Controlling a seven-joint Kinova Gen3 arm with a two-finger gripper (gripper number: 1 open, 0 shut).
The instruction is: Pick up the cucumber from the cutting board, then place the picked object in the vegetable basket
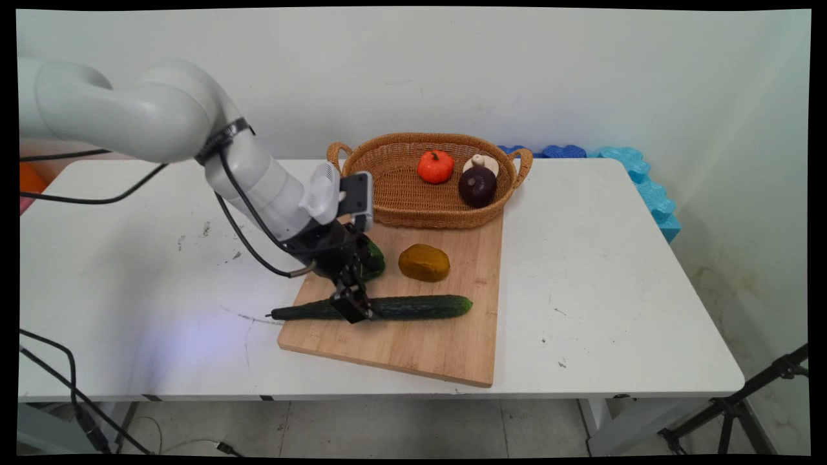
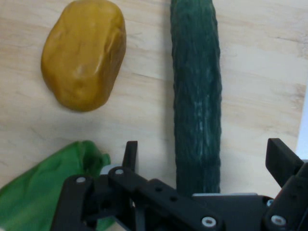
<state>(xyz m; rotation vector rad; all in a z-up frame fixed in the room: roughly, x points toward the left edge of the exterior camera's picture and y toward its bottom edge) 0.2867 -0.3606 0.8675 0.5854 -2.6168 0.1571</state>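
Claw point(image 1: 352, 309) open astride bumpy cucumber point(image 1: 413, 307)

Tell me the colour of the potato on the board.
The potato is mustard yellow-brown; the hand view shows it best.

**Cucumber between the open fingers**

The gripper point(image 1: 352, 303) is down over the cucumber point(image 1: 413, 307), one finger on either side, spread wide. The cucumber is long, dark green and bumpy, and lies flat, left to right, across the wooden cutting board point(image 1: 439, 349), its thin left end overhanging the board's left edge.
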